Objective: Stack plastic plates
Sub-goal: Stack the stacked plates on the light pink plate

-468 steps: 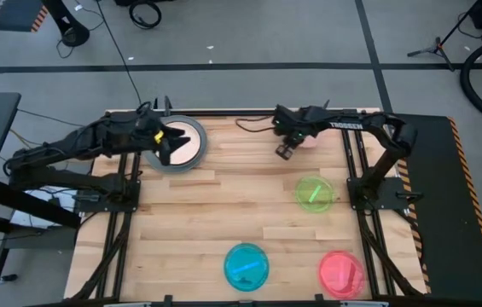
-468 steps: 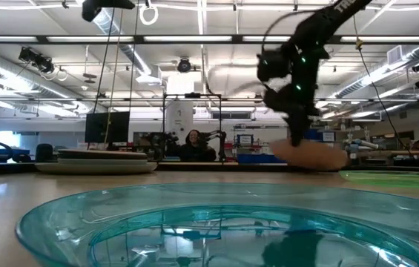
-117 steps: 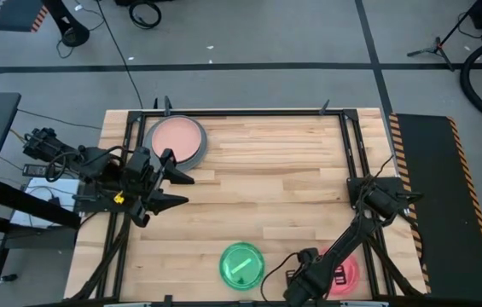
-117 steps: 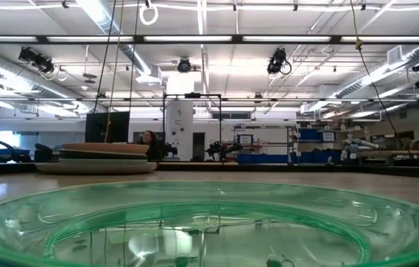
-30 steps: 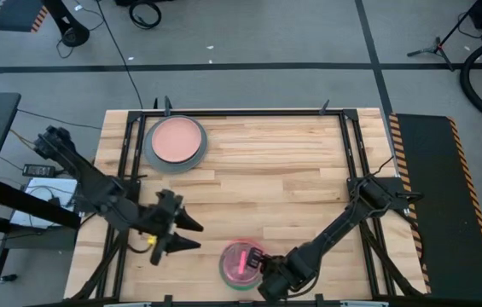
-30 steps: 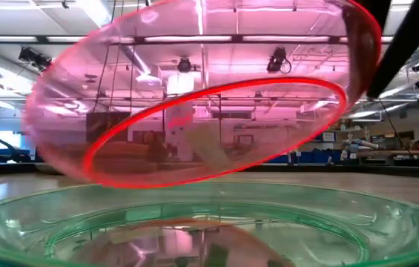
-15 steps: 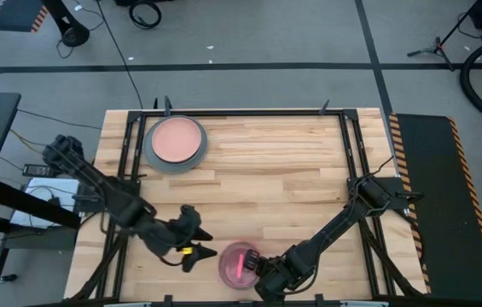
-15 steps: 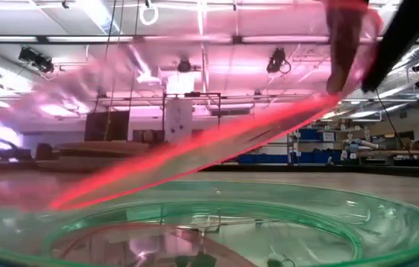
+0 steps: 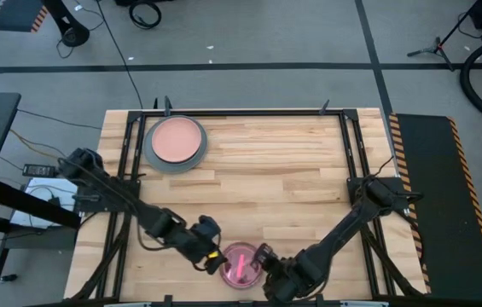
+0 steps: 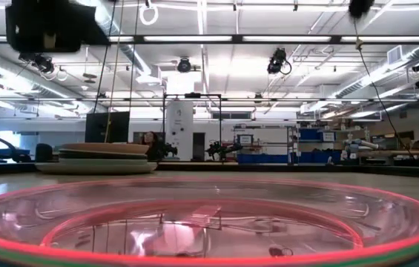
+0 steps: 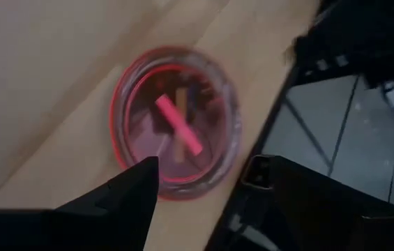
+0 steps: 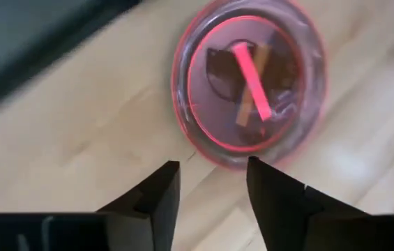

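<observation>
A translucent red-pink plastic plate (image 9: 241,263) sits nested on what seems a green plate's rim (image 10: 417,248). Left gripper (image 9: 211,254) and right gripper (image 9: 266,260) flank it, both released.

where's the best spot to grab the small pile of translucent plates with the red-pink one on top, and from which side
Probably by the rim. The red-pink plate lies flat, nested on the green plate near the table's front edge, so only the thin raised edge offers a pinch. The left end effector, open beside its left edge, could likely come in low from that side, one finger under the lip. The right end effector is open at the opposite edge.
</observation>
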